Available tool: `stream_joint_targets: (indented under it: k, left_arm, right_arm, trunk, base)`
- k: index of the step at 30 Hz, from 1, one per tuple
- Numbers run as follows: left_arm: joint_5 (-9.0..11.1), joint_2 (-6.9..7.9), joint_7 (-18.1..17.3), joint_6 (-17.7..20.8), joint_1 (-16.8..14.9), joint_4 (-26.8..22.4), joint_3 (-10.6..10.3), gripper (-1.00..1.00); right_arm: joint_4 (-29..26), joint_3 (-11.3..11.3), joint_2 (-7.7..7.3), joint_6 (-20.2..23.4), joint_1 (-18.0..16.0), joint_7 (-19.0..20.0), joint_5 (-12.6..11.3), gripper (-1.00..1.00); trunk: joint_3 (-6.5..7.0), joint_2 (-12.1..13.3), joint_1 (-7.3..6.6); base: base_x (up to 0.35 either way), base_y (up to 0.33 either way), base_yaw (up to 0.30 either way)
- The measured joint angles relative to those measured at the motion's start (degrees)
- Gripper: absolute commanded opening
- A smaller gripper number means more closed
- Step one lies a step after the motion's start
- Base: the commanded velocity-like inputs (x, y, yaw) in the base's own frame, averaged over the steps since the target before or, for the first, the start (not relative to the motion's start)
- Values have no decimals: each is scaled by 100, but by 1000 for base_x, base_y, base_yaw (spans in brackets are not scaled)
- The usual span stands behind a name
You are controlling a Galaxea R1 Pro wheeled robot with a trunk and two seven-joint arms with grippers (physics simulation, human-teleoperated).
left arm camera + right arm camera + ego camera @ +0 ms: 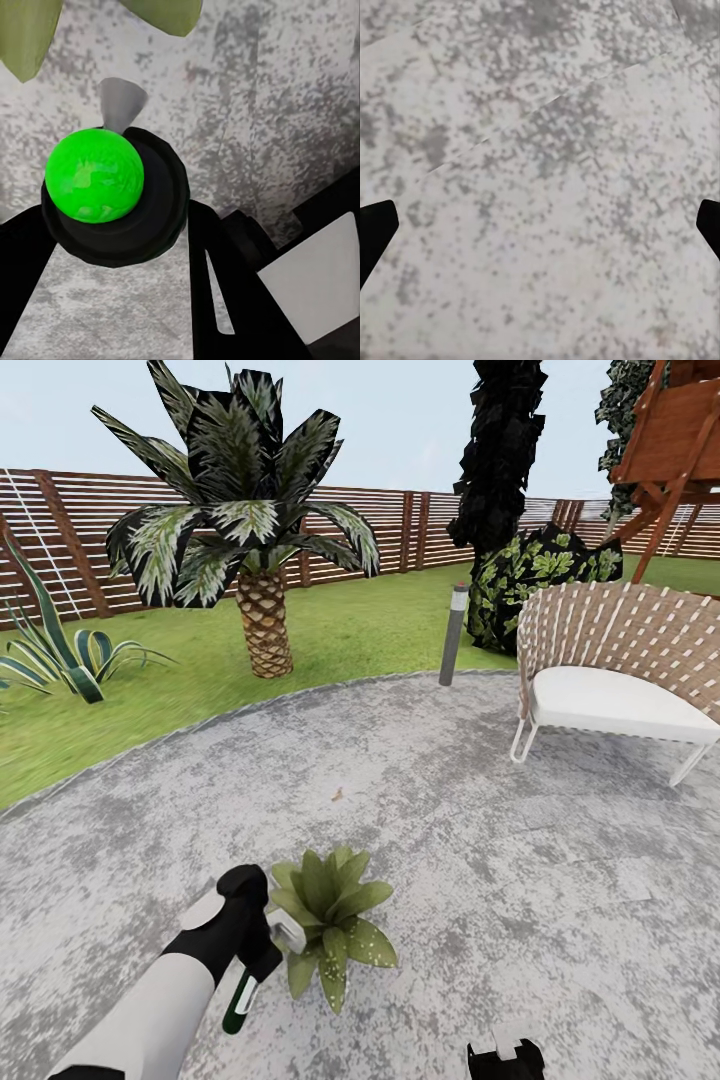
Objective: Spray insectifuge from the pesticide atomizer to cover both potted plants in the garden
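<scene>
Head view: left gripper [262,945] sits right beside the potted plant [333,920], on its near-left side, touching or almost touching the leaves. It is clamped on the bottle [240,1000], a dark green one w/ a white label, which hangs tilted from the gripper toward the robot, so the atomizer is already in hand, not on the ground. Prob held this close so spray lands on the leaves rather than on the patio [500,830]. Just one plant in this pic; the second is yet to be found. Beyond the plant: palm [250,550] on the lawn, grey lamp post [453,635] at the patio edge, wicker chair [620,670] off to the plant's far right. Right gripper [505,1055] hangs low, near-right of the plant, well apart from it.

Left wrist view: a bright green ball-like top [94,175] in a black collar between the dark fingers [217,277]; looks like the bottle seen end-on, though that's hard to confirm. Leaf tips [26,34] of the plant close ahead over stone.

Right wrist view: bare patio stone [540,180], w/ dark fingertips [375,229] at both edges, spread wide w/ nothing between, presumably idle since spraying needs one arm.
</scene>
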Motion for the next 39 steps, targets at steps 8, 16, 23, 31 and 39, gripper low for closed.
stream_joint_targets:
  k: [8, 16, 23, 31, 39]
  left_arm:
    - [3, -3, 8, 3, 1, -7, 17, -100]
    - [2, 1, 15, 2, 1, -6, -10, -100]
    - [-3, 3, 33, 3, 0, -4, -6, -100]
    - [-41, 26, 41, 4, 1, 27, -2, -100]
    - [-40, 11, 43, -4, 21, 457, -51, -100]
  right_arm:
    - [0, 0, 0, 0, 0, 1, 0, 100]
    - [-7, 0, 0, 1, 0, 3, 0, 100]
    - [-11, 0, 0, 3, 1, 2, -3, 100]
    - [-2, -1, -6, -5, 1, 3, -1, 100]
    - [-1, 0, -9, -4, 0, 0, 0, 100]
  trunk:
    - [0, 0, 0]
    - [0, 0, 0]
    - [0, 0, 3]
    - [0, 0, -1]
    - [0, 0, 0]
  base:
    - [-110, 28, 0]
    - [11, 2, -18]
    - [-257, 127, -225]
    - [-9, 285, -16]
    - [58, 78, 0]
